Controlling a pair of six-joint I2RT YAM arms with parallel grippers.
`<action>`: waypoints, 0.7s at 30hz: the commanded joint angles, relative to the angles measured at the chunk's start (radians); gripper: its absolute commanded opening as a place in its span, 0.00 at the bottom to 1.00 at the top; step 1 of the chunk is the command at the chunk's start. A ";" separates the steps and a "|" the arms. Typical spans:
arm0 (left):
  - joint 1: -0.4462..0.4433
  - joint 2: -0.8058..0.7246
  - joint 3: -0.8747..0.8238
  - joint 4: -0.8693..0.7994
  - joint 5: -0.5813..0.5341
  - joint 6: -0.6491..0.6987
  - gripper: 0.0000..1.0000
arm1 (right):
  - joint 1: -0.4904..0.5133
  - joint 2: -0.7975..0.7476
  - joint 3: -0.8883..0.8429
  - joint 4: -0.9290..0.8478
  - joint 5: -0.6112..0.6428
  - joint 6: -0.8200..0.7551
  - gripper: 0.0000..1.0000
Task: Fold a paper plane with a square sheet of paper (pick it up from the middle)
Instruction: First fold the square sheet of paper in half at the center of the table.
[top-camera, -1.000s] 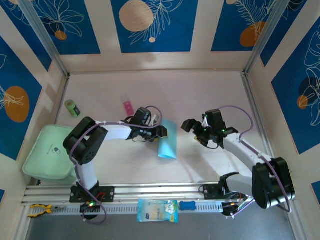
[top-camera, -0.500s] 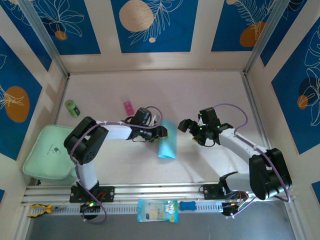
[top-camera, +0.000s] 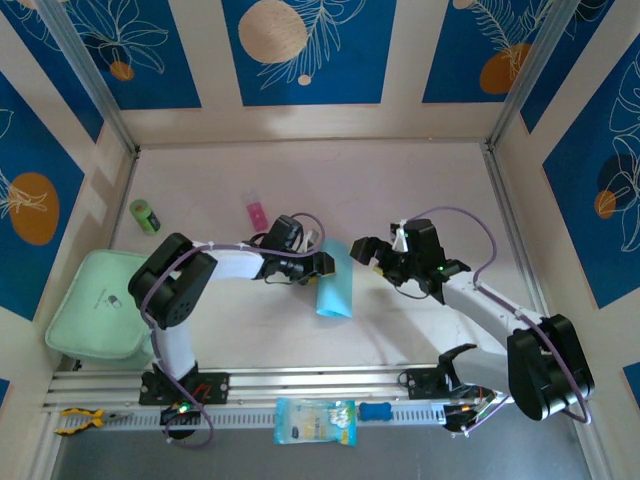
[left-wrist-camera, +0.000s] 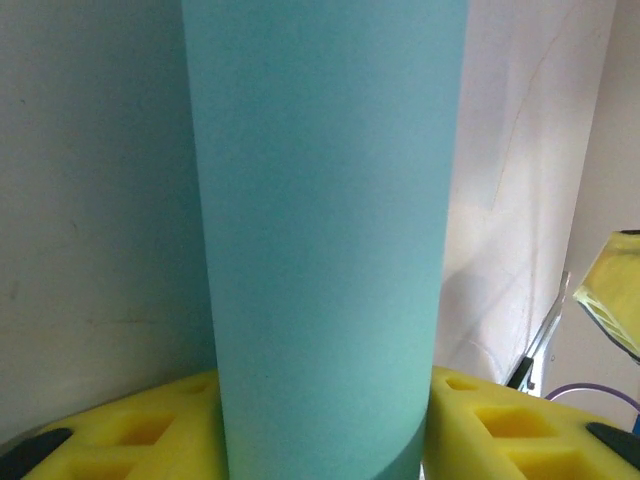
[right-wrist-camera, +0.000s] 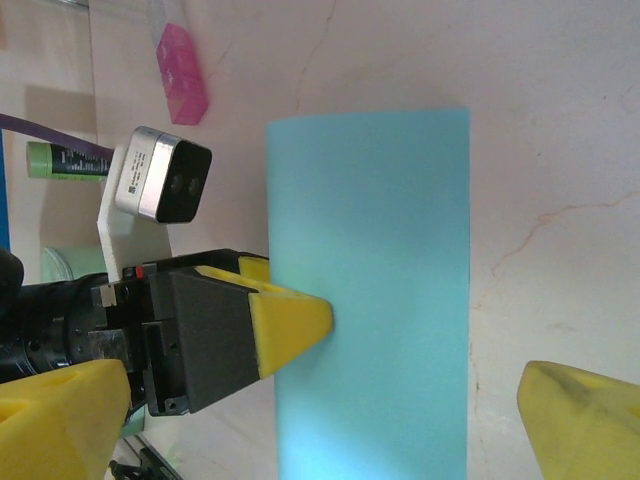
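The left hand (top-camera: 325, 264) is clamped on the square sheet of paper (top-camera: 335, 285), which lies bent on the table (top-camera: 420, 190). Opposite the left hand, the right hand (top-camera: 371, 260) stands wide apart. If it pushes the free edge, the thin sheet may crumple or slip out.

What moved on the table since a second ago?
The right hand, wide open, slid left toward the square sheet of paper and is now close beside it. The left hand stayed clamped on the paper's edge, and the paper did not move.
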 joint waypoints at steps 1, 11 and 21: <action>0.001 0.019 -0.013 0.040 -0.002 -0.036 0.48 | -0.006 -0.031 -0.027 0.028 -0.056 -0.030 1.00; -0.024 0.054 0.008 0.086 -0.011 -0.089 0.48 | -0.050 -0.053 -0.031 -0.014 -0.119 -0.107 0.97; -0.023 0.077 0.049 -0.035 -0.043 -0.027 0.51 | -0.052 -0.062 -0.040 -0.034 -0.033 -0.050 0.94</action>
